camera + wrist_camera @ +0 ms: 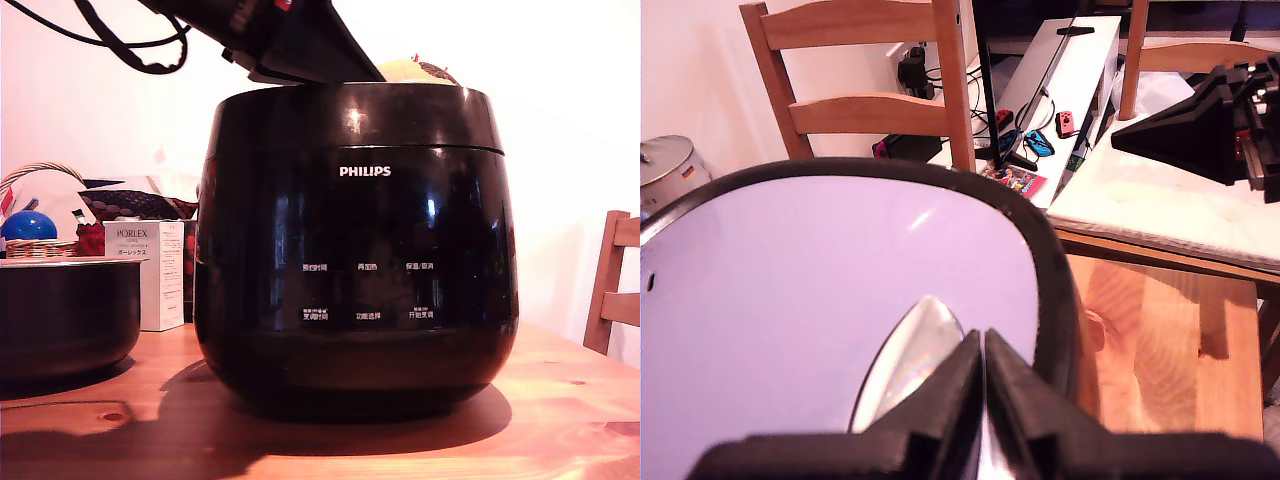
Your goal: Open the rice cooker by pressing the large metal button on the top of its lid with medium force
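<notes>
The rice cooker point(356, 250), heavy-looking and glossy, sits mid-table on the wooden table point(560, 420). On its lid point(790, 300), your gripper point(983, 345), jaws together and holding nothing, meets the slick, rigid metal button point(908, 355), apparently touching. Press squarely; don't grasp.

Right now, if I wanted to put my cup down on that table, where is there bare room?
Bare wood lies on the table at the exterior view's right, between the rice cooker and the wooden chair, and along the front edge. The exterior view's left is crowded: a matte black pot, a white box and clutter behind. The hand occupies the lid.
</notes>
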Robot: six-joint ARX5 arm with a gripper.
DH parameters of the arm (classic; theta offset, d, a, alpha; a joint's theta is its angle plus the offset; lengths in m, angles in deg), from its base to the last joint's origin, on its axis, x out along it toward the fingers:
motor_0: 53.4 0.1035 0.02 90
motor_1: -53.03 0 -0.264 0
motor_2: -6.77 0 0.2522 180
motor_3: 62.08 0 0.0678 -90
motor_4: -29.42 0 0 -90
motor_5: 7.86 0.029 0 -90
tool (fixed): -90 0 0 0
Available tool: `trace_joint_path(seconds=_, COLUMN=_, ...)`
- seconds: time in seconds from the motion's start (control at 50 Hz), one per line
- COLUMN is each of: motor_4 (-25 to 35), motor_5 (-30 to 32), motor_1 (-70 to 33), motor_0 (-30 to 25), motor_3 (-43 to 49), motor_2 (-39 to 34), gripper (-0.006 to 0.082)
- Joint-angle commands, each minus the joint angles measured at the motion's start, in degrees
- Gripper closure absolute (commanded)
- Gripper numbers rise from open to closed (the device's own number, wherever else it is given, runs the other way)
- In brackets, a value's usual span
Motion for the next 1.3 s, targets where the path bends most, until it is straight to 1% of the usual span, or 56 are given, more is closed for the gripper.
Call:
trace_joint_path(seconds=0.0, motor_4=-0.1, motor_5=-1.3, motor_1=-3.6, motor_0=1.2, motor_3=0.3, motor_2=-4.3, gripper=0.0787)
trace_joint_path(seconds=0.02, motor_4=1.0, motor_5=-1.6, motor_1=-3.5, motor_0=1.2, motor_3=-0.4, motor_2=-4.3, gripper=0.0787)
trace_joint_path(seconds=0.12, motor_4=1.5, motor_5=-2.2, motor_1=-2.7, motor_0=1.2, motor_3=-2.6, motor_2=-4.2, gripper=0.0787)
trace_joint_path(seconds=0.42, motor_4=1.3, motor_5=-2.9, motor_1=-1.6, motor_0=1.2, motor_3=-6.0, motor_2=-4.2, gripper=0.0787)
trace_joint_path(seconds=0.9, motor_4=0.9, motor_5=-2.9, motor_1=-0.8, motor_0=1.4, motor_3=-8.7, motor_2=-3.0, gripper=0.0787)
trace_joint_path(seconds=1.02, motor_4=0.9, motor_5=-2.9, motor_1=-0.8, motor_0=1.7, motor_3=-7.7, motor_2=-2.8, gripper=0.0787)
trace_joint_path(seconds=1.28, motor_4=0.8, motor_5=-2.9, motor_1=-0.8, motor_0=2.1, motor_3=-1.2, motor_2=-2.8, gripper=0.0787)
